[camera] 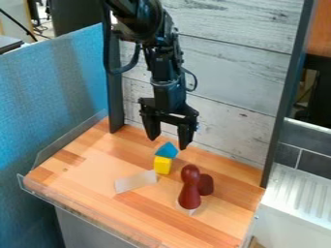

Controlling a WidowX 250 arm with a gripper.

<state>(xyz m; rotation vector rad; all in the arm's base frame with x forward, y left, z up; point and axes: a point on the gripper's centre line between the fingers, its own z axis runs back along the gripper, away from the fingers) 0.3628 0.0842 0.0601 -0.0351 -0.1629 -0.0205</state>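
The black gripper (169,141) hangs open over the back part of the wooden surface, its two fingers spread with nothing between them. Just below it in the view is a blue triangular block (167,150), which appears to rest on top of a yellow block (162,165). To the front left of the yellow block lies a pale, whitish flat block (136,181). Right of the yellow block stands a dark red, rounded, bowling-pin-like object (189,187), with another dark red rounded piece (205,184) close against its right side.
The wooden surface (84,179) has a low clear rim (61,199) along its left and front edges. A whitewashed plank wall (226,87) rises behind it between dark posts. A blue partition (52,97) stands at the left, and a white ribbed panel (300,193) at the right.
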